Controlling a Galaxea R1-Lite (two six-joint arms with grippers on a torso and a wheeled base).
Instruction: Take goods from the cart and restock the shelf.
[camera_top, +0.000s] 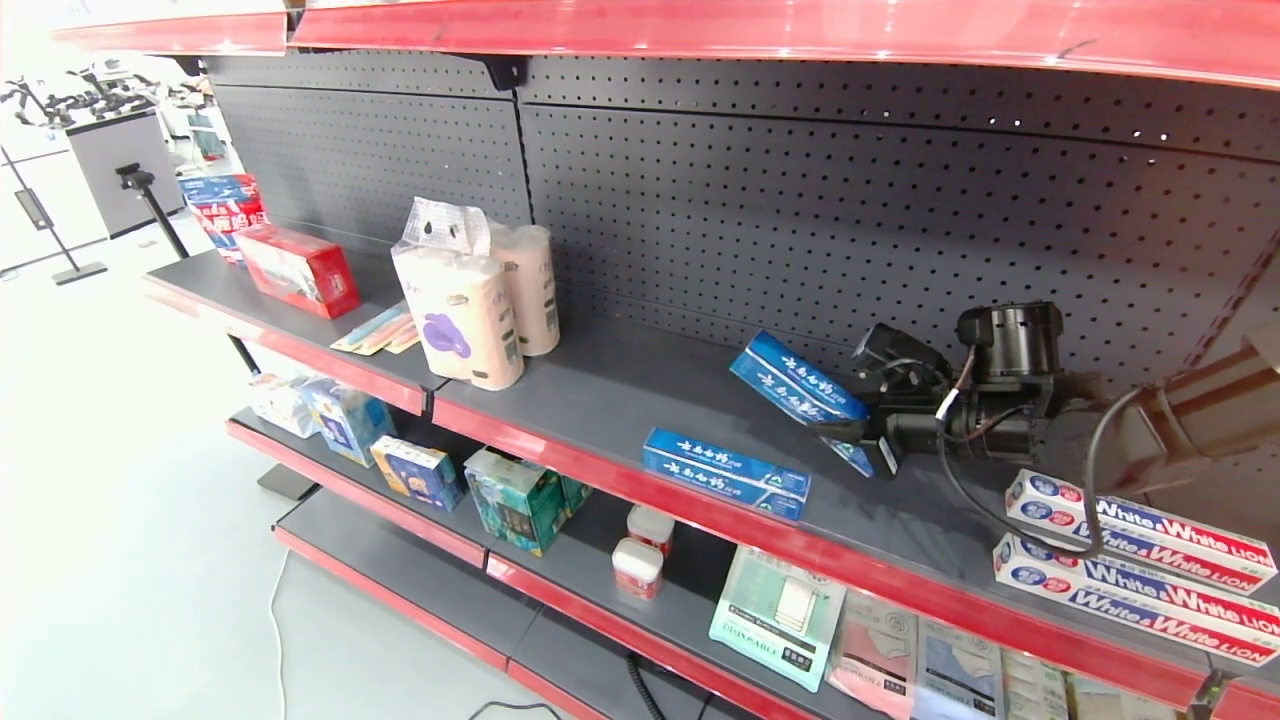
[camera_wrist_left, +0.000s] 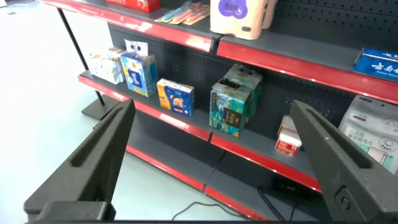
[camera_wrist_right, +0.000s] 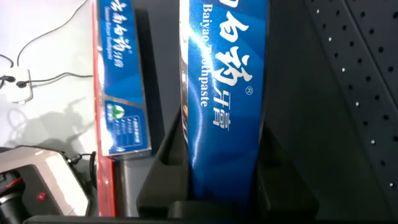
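shelf (camera_top: 620, 390) grey, mid-frame | left gripper (camera_wrist_left: 212, 112) before the lower tiers, jaws spread, empty | right gripper (camera_top: 852, 437) right of centre, clamped on blue toothpaste box (camera_top: 790, 385), tilted over the shelf | box likely light, stiff, slick: hold narrow sides

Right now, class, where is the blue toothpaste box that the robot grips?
Head view, right of centre: the held blue box is tilted over the grey shelf in the right gripper, behind a second blue box at the shelf's front edge.

We find one toothpaste box (camera_top: 726, 473) at the shelf (camera_top: 620, 390) front; a second box (camera_top: 795, 388) behind it, paper rolls (camera_top: 470, 300) leftward.
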